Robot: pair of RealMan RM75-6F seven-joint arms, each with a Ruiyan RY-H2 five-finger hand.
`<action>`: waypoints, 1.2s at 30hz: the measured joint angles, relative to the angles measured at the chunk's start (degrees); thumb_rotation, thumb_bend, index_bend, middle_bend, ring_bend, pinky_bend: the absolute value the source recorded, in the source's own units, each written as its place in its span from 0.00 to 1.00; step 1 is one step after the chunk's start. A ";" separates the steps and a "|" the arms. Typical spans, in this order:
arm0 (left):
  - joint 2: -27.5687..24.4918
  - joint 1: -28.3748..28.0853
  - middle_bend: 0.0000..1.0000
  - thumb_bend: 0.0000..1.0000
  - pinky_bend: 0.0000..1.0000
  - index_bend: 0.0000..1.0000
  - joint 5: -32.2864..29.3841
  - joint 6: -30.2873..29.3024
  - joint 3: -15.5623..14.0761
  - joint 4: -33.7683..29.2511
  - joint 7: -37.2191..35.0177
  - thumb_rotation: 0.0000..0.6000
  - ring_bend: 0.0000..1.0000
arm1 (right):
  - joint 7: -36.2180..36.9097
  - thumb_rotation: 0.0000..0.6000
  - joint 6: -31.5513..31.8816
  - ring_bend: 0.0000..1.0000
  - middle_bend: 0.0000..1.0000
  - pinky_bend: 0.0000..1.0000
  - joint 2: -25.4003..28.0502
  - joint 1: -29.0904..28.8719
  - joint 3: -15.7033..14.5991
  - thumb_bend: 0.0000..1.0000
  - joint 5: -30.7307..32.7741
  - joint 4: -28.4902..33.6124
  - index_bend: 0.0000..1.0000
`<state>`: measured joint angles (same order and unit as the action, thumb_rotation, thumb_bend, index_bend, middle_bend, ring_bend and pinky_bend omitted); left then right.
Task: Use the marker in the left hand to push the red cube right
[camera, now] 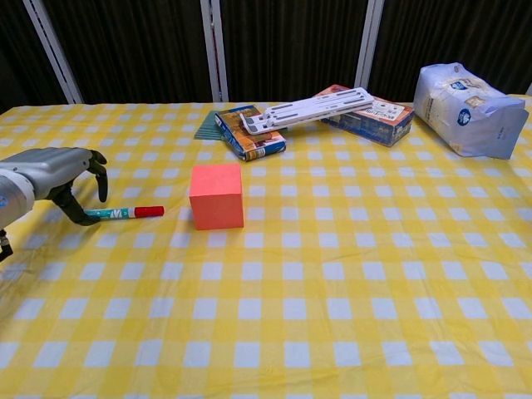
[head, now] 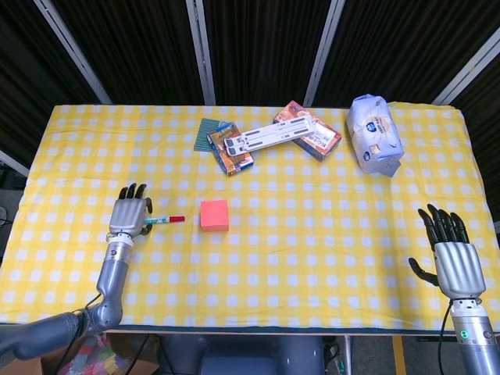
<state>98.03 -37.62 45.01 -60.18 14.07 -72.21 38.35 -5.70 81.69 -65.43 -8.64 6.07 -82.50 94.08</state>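
Where the head view shows the tabletop (head: 328,258), the left hand (head: 130,213) is seen over the marker (head: 167,219), fingers spread, near the left edge; the right hand (head: 453,254) is splayed, holding nothing. In the chest view, the marker (camera: 125,213) is seen lying flat, ungripped, beside the red cube (camera: 216,196).

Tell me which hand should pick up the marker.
Left. The left hand is already over the marker's back end, beside the cube; the right hand sits far off.
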 measured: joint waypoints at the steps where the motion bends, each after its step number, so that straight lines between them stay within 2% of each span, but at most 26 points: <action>1: 0.27 -0.15 0.07 0.31 0.09 0.47 -0.14 0.03 -0.07 0.29 0.09 1.00 0.00 | 0.01 1.00 0.00 0.00 0.00 0.00 0.00 0.00 0.00 0.32 0.00 0.00 0.00; 4: 0.83 -0.44 0.07 0.32 0.09 0.48 -0.44 0.07 -0.22 0.92 0.29 1.00 0.00 | 0.11 1.00 0.01 0.00 0.00 0.00 0.01 0.00 0.00 0.32 -0.01 0.03 0.00; 14: 2.51 -0.92 0.09 0.46 0.09 0.56 -2.24 0.41 -0.47 2.74 0.64 1.00 0.00 | 0.54 1.00 0.16 0.00 0.00 0.00 0.01 0.04 0.05 0.32 -0.07 0.04 0.00; 26: 0.55 -0.28 0.10 0.47 0.09 0.57 0.48 -1.48 -0.16 -0.23 -2.32 1.00 0.00 | 0.81 1.00 0.28 0.00 0.00 0.00 0.01 0.10 0.07 0.32 -0.07 0.10 0.00; 36: -1.30 -1.28 0.10 0.47 0.09 0.57 -2.55 -1.88 0.40 -3.39 1.79 1.00 0.00 | 1.03 1.00 0.29 0.00 0.00 0.00 0.06 0.16 0.05 0.32 -0.02 0.20 0.00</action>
<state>96.73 -38.89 42.46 -62.06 14.48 -75.60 40.14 -4.67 81.98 -65.37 -8.47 6.12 -82.52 94.29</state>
